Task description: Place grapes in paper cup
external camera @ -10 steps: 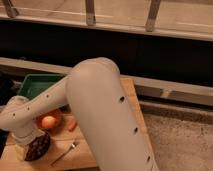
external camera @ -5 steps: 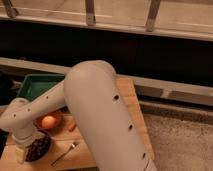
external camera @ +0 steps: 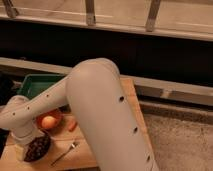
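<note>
gripper [external camera: 23, 145] spread wide, low against the left of the grapes [external camera: 38, 148].

Arm [external camera: 100, 110] folded low — jaws apart, lower-left

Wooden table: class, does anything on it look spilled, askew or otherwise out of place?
Nothing looks spilled or damaged. A fork lies diagonally on the table beside the grapes. The hand is in plain view, near the grapes.

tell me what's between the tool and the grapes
Nothing shows between them in the camera view: the tool hangs right beside the grapes.
</note>
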Controlling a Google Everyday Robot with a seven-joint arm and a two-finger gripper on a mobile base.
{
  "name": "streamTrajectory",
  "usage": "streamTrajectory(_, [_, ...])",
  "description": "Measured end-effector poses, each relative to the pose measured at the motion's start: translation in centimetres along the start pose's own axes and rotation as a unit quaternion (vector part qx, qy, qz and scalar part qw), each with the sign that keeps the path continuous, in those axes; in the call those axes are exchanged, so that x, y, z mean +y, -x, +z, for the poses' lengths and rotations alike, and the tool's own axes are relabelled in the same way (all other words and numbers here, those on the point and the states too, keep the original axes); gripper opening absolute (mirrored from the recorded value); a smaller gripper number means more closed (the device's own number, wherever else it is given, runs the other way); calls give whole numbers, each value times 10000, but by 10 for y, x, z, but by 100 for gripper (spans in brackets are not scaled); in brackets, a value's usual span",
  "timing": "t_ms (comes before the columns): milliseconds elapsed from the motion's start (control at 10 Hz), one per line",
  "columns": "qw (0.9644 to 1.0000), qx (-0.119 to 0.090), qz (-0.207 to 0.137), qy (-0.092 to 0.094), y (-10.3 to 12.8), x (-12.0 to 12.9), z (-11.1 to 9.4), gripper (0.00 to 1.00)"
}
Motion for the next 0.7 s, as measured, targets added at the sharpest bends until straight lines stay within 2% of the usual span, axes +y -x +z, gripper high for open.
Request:
streamTrajectory(300, [10000, 40, 31, -39, -2, -4, 0, 80])
streamTrajectory(500, [9997, 223, -20, -24, -2, -8, 11, 80])
streamTrajectory(700, [9995, 318, -31, -41, -1, -13, 15, 80])
